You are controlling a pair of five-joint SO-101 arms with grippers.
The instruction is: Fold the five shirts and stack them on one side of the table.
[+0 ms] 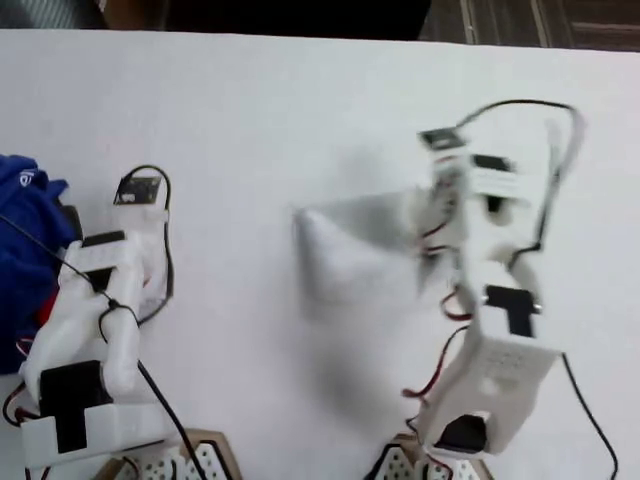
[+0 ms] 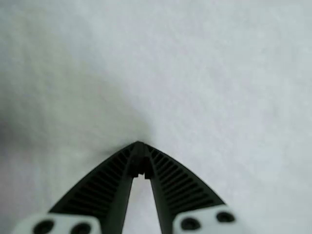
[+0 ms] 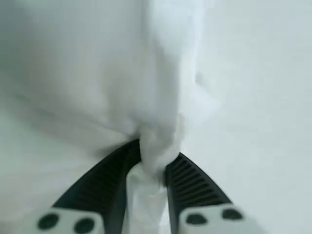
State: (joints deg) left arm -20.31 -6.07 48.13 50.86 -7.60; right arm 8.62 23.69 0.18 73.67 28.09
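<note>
Right gripper [image 3: 158, 152] pinches white shirt [image 3: 161, 73], left gripper [image 2: 139, 147] pressed together above table [image 2: 219, 73]

Shirt [image 1: 350, 258] central; pile [image 1: 25, 250], perhaps shirts, leftward

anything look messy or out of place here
The blue shirt lies crumpled in a heap at the left edge of the table, not folded. The white shirt is bunched up where the right gripper pinches it, rather than lying flat. Nothing looks spilled or damaged.

No readable text, labels, numbers, signs
</note>
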